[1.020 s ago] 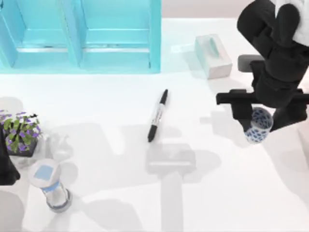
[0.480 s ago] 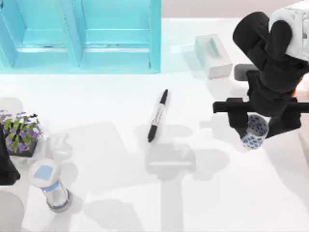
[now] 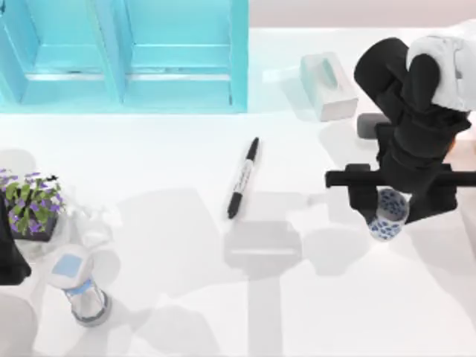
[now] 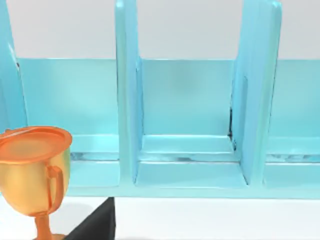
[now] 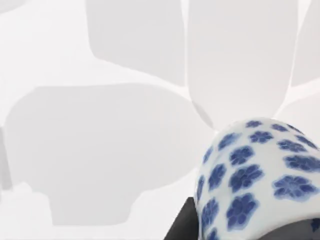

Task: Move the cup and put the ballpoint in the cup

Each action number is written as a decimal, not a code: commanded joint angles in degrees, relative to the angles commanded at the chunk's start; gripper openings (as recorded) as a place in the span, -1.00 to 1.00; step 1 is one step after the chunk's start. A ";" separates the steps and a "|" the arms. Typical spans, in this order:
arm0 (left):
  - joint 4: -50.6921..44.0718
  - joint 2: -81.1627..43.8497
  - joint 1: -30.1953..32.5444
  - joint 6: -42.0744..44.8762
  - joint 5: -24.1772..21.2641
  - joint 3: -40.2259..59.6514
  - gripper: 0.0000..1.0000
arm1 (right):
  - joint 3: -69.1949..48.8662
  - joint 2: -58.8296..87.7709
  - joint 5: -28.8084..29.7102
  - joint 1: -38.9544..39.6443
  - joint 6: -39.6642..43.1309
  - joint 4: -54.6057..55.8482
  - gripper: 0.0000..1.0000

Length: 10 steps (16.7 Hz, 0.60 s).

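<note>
In the top view, the right gripper (image 3: 393,202) sits at the right of the frame, a little above mid-height, its jaws closed on the cup (image 3: 388,215). The cup is tilted between the dark fingers, its white rim turned toward the upper right and its blue-flowered wall showing below the gripper's crossbar. In the right wrist view the cup (image 5: 260,180) fills the lower right corner, its floral wall close to the lens, with the white tabletop (image 5: 100,150) and soft grey shadows behind it; whether the cup touches the tabletop I cannot tell.

The ballpoint (image 3: 243,178) lies on the tabletop (image 3: 186,312) near the centre of the top view, slanted with one black end toward the upper right and the other toward the lower left, well apart from the cup.

A pale tissue box (image 3: 329,85) rests in the upper right, just beside the right arm. A turquoise shelf unit (image 3: 123,56) takes up the upper left; the left wrist view looks straight into its compartments (image 4: 185,125), with an orange trophy cup (image 4: 34,175) at the lower left of that frame. At the left edge of the top view stand a potted plant with purple flowers (image 3: 31,204) and, below it, a clear glass jar with a light-blue top (image 3: 78,282). The left arm (image 3: 9,256) is parked at the left edge; its jaws I cannot tell about.
</note>
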<state>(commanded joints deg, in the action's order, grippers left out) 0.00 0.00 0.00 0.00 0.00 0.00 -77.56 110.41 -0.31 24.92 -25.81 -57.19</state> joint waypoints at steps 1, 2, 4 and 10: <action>0.00 0.00 0.00 0.00 0.00 0.00 1.00 | 0.00 0.00 0.00 0.00 0.00 0.00 -0.70; 0.00 0.00 0.00 0.00 0.00 0.00 1.00 | 0.00 0.00 0.00 0.00 0.00 0.00 -0.55; 0.00 0.00 0.00 0.00 0.00 0.00 1.00 | 0.00 0.00 0.00 0.00 0.00 0.00 -0.25; 0.00 0.00 0.00 0.00 0.00 0.00 1.00 | 0.00 0.00 0.00 0.00 0.00 0.00 0.66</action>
<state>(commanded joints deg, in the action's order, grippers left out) 0.00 0.00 0.00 0.00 0.00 0.00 -77.56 110.41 -0.31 24.92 -25.81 -57.19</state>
